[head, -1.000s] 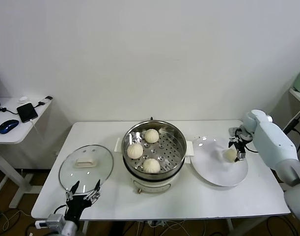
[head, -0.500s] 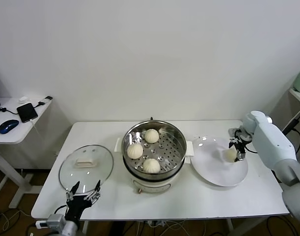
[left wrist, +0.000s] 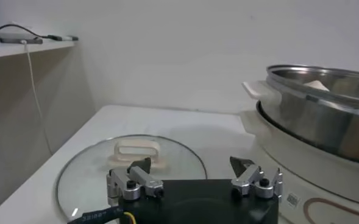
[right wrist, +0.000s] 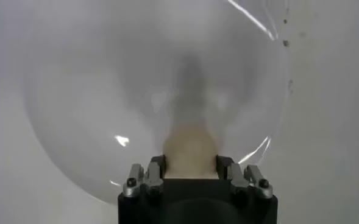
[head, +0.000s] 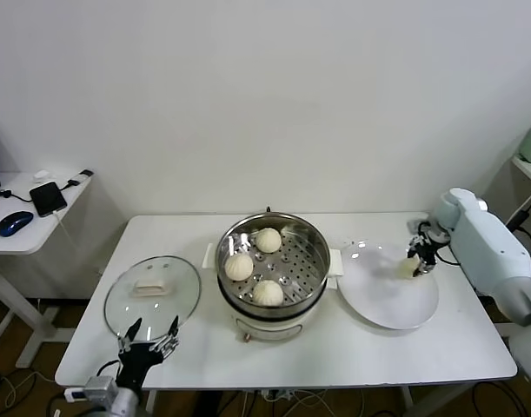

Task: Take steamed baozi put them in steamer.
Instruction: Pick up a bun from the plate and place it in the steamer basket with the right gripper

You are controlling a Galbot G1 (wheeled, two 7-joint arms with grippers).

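Note:
The steel steamer on its white base stands mid-table with three baozi on its perforated tray: one at the back, one at the left, one at the front. My right gripper is shut on the fourth baozi and holds it on the white plate. In the right wrist view the baozi sits between the fingers over the plate. My left gripper is open and empty at the table's front left, by the glass lid.
The glass lid with a white handle lies left of the steamer. A side desk at far left holds a phone and a mouse. The wall runs behind the table.
My right gripper has just closed on the baozi. The left arm has not moved.

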